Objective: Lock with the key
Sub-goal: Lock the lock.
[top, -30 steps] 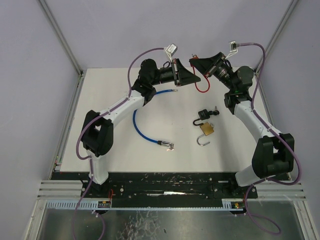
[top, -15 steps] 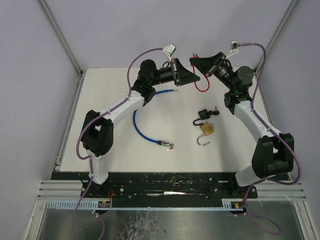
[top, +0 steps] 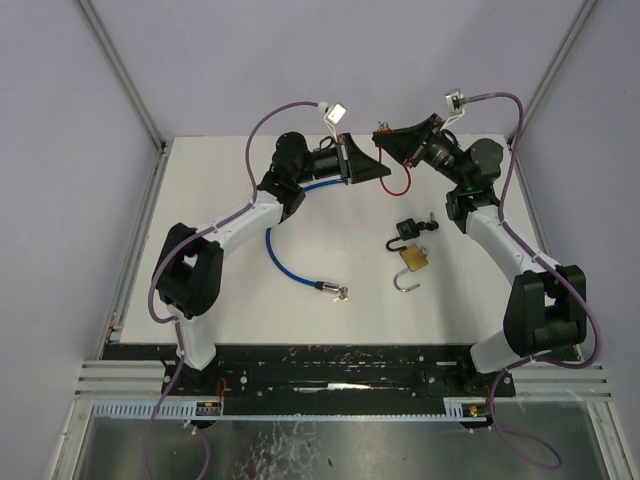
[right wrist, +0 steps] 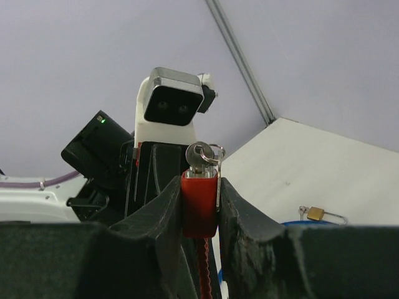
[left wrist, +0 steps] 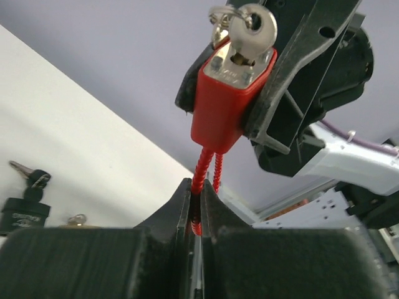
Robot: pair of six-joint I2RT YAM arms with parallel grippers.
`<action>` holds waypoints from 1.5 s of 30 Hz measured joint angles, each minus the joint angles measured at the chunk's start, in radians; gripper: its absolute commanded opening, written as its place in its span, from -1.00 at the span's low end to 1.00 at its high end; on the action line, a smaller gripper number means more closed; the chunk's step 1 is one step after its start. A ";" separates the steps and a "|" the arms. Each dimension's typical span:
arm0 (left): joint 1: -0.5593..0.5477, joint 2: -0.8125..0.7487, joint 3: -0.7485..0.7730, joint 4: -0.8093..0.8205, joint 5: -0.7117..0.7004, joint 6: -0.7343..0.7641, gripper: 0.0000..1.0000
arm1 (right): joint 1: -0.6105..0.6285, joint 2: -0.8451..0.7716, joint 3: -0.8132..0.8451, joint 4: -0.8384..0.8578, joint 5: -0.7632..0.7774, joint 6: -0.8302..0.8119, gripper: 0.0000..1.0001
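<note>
A red padlock (right wrist: 199, 205) is held up in the air at the back of the table, its body pinched between the fingers of my right gripper (right wrist: 199, 187). A silver key (right wrist: 201, 156) on a ring sticks out of the lock's end face. In the left wrist view the same lock (left wrist: 227, 99) and key (left wrist: 249, 28) hang just ahead. My left gripper (left wrist: 195, 187) is shut on the lock's red cable shackle (left wrist: 201, 168) below the body. From above, the right gripper (top: 380, 133) and left gripper (top: 387, 171) meet tip to tip, with the red cable loop (top: 400, 185) hanging under them.
On the table lie a black padlock with a key (top: 410, 228) and a brass padlock (top: 415, 258) with an open shackle. A blue cable (top: 285, 255) curves across the left half and ends in keys (top: 338, 291). The right arm passes over the table's right side.
Both grippers have shifted together a little to the left and toward the near side, and the wrists have turned slightly. Both grips have held.
</note>
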 measured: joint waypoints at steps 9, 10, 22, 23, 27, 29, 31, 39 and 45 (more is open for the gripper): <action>0.009 -0.109 -0.132 -0.026 0.006 0.282 -1.00 | 0.011 0.000 -0.008 0.035 -0.149 -0.080 -0.71; 0.012 -0.121 -0.143 -0.032 0.006 0.312 -1.00 | 0.012 0.000 -0.008 0.037 -0.164 -0.088 -0.68; 0.016 -0.200 -0.200 -0.143 0.002 0.541 -1.00 | 0.016 -0.002 -0.008 0.020 -0.257 -0.126 -0.18; 0.018 -0.203 -0.204 -0.146 -0.003 0.554 -1.00 | 0.016 -0.002 -0.008 0.016 -0.266 -0.126 -0.11; 0.046 -0.217 -0.206 -0.145 -0.041 0.591 -1.00 | 0.016 -0.002 -0.008 -0.015 -0.315 -0.122 0.15; 0.055 -0.227 -0.212 -0.145 -0.053 0.607 -1.00 | 0.017 -0.002 -0.008 -0.024 -0.328 -0.122 0.31; 0.059 -0.235 -0.220 -0.145 -0.064 0.620 -1.00 | 0.017 -0.002 -0.008 -0.030 -0.335 -0.121 0.46; 0.059 -0.266 -0.251 -0.208 -0.117 0.692 -1.00 | -0.008 -0.004 -0.008 -0.063 -0.407 -0.150 0.75; 0.056 -0.283 -0.251 -0.354 -0.204 0.782 -1.00 | -0.082 -0.020 0.071 -0.344 -0.451 -0.328 0.73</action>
